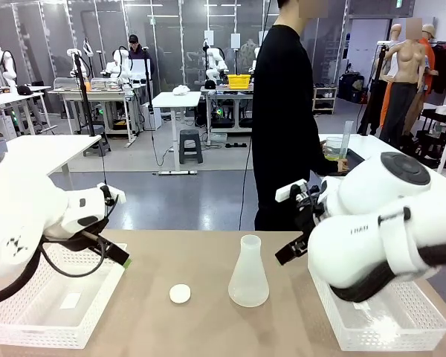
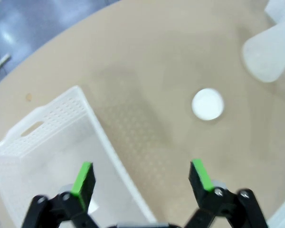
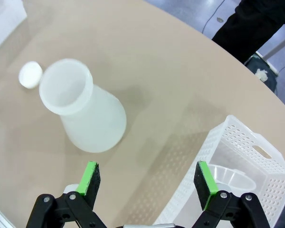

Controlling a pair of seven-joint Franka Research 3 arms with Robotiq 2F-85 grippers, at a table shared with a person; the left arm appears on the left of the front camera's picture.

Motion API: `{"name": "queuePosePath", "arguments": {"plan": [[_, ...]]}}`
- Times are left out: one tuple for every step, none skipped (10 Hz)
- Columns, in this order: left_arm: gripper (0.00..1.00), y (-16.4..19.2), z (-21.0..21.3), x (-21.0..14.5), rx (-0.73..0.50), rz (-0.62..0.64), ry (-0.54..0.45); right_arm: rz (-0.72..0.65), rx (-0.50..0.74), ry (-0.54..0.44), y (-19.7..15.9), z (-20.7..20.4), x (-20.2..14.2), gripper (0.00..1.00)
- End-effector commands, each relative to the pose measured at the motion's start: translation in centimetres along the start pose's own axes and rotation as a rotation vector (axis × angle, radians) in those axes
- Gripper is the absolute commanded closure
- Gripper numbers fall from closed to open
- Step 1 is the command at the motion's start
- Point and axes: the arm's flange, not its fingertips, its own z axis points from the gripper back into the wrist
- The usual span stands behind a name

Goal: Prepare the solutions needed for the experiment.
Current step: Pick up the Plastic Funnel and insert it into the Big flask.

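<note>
**Worktop:** tan, round-edged, shared with a person [image 1: 282, 126] in black who stands at the far side, turned toward a white table behind.

**Left gripper** [image 2: 142, 175]: jaws spread wide, nothing between the green pads. The arm comes in low from the left with the wrist tipped down and inward. The gripper hangs over the inner wall of the left basket [image 1: 30, 316], clear of it.

**Right gripper** [image 3: 149, 178]: jaws likewise spread and empty. The arm comes in from the right, its bulky joints stacked over the right basket [image 1: 357, 335]. The wrist slants down toward the middle, and the gripper hangs above bare worktop between that basket and the flask [image 1: 248, 275].

**Flask:** frosted white, conical, upright at mid-worktop, mouth open. It looks empty from above (right wrist view).

**Cap** [image 1: 180, 294]: small white disc, flat on the worktop just left of the flask, not touching it.

**Solution** [image 1: 332, 154]: a pale yellow-green tint at the person's hands over the far white table, well apart from the flask. Its vessel is too small to make out. A tall clear cylinder [image 1: 346, 137] rises beside it.

**Right basket, contents:** one clear round dish-like piece.
</note>
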Motion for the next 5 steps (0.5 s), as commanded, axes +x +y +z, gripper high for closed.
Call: {"name": "queuePosePath", "arguments": {"plan": [[0.00, 3.5, 0.5, 1.1, -0.185, 0.058, -0.009, -0.093, 0.119, -0.010, -3.1, 0.6, 0.9, 0.00], [0.00, 4.1, 0.3, 1.5, -0.217, 0.060, -0.007, -0.153, 0.101, -0.006, -3.5, 0.5, 1.4, 0.00], [0.00, 0.2, 0.7, 0.7, -0.079, 0.032, -0.019, -0.054, 0.045, -0.011, -0.7, 0.6, 0.5, 0.00], [0.00, 0.2, 0.7, 0.7, -0.079, 0.032, -0.019, -0.054, 0.045, -0.011, -0.7, 0.6, 0.5, 0.00], [0.00, 0.2, 0.7, 0.7, -0.079, 0.032, -0.019, -0.054, 0.045, -0.011, -0.7, 0.6, 0.5, 0.00]]}}
